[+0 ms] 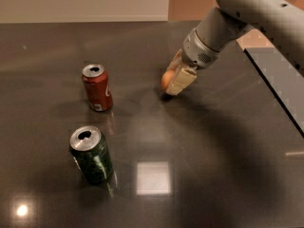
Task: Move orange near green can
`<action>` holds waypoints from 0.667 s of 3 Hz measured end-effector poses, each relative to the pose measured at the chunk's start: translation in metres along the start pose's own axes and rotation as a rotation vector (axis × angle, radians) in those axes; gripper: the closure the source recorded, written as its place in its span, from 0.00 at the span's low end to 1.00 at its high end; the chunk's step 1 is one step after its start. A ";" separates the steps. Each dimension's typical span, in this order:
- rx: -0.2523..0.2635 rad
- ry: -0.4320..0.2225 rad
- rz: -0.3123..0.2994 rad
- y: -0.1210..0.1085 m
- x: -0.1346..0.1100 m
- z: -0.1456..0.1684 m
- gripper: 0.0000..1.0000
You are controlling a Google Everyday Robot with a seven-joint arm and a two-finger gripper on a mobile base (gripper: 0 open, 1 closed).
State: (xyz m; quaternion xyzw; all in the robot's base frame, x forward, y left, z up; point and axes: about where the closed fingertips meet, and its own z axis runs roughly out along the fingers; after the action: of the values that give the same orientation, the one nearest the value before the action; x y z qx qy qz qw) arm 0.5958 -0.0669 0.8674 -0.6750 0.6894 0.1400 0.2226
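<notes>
Pincer clasps orange on table; green can and red can stand upright, tops open.

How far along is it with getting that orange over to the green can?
Early on. Done: the gripper is down at the orange, on the far part of the table. In hand: taking hold; whether it grips yet, I cannot tell. Left: the whole carry, since the green can stands well apart at the near left, in front of the red can.
</notes>
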 end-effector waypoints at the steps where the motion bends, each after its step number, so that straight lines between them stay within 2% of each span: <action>1: 0.000 -0.012 -0.005 0.002 -0.004 -0.010 1.00; 2: 0.006 -0.026 -0.010 0.005 -0.010 -0.024 1.00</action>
State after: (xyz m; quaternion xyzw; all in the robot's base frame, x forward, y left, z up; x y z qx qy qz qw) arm 0.5879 -0.0695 0.8923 -0.6759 0.6834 0.1457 0.2342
